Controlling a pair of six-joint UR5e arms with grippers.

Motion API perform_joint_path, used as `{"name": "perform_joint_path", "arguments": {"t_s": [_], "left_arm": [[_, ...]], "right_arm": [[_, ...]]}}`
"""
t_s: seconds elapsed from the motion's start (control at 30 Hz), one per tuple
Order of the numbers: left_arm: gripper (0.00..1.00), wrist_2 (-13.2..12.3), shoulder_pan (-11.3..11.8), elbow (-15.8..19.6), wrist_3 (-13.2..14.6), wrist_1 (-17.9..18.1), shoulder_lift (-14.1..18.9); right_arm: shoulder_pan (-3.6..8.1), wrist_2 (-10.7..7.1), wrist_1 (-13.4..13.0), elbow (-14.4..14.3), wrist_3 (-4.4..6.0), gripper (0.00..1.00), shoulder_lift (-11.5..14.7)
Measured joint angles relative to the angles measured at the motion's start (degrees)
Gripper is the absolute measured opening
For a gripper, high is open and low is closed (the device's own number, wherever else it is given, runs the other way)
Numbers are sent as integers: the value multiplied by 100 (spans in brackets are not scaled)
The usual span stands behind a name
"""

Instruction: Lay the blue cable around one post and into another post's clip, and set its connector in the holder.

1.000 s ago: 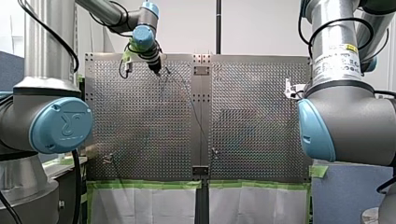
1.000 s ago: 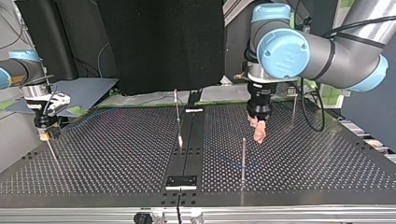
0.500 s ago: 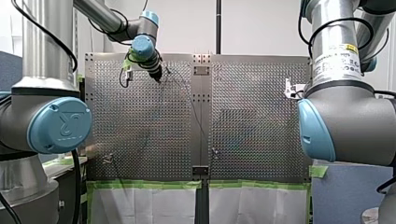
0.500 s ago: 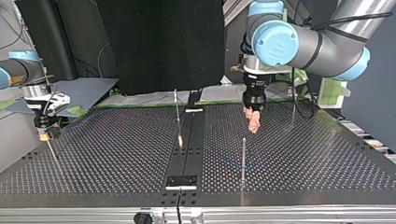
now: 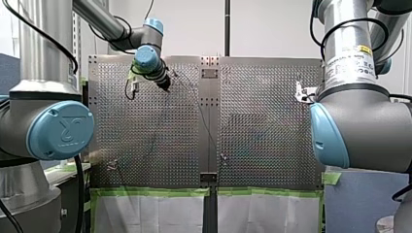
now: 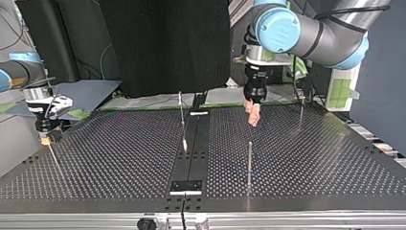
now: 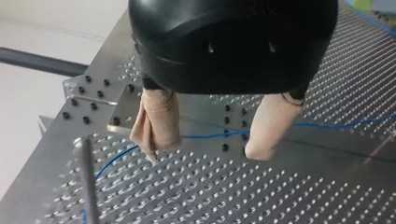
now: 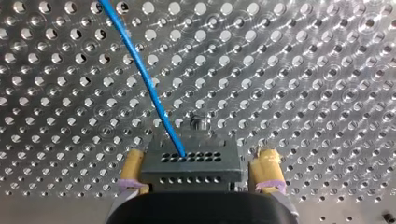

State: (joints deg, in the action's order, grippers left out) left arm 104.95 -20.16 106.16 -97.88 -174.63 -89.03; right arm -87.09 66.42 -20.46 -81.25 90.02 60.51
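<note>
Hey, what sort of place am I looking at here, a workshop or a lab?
Probably a robotics lab bench: my left arm and my right arm flank a perforated metal table set with thin posts, a blue cable laid across it, and green tape along its edge.

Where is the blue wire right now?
The blue cable lies on the perforated table, passing beneath my open left gripper and curving toward a metal post.

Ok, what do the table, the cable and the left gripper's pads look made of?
Table: bare metal, probably aluminium; it shines around the punched holes. Cable: smooth blue sheath, likely plastic. Left gripper pads: beige, creased wrap, perhaps tape or cloth.
</note>
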Motion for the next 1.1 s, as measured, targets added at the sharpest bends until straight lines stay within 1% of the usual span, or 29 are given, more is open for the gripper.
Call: {"name": "perform_joint_path", "arguments": {"t_s": [0.33,0.67,1.0,1.1], "left_arm": [[100,-115,-24,429,19,430,-28],[100,-204,-26,927,38,927,-323],[100,-281,-25,1475,35,1475,-349],[100,-353,-29,1623,18,1623,-347]], "right_arm": [[-3,0,11,-2,0,99,8],[-3,-5,61,-2,0,99,9],[-5,1,85,-2,0,99,5],[-5,0,85,-2,0,99,5]]}}
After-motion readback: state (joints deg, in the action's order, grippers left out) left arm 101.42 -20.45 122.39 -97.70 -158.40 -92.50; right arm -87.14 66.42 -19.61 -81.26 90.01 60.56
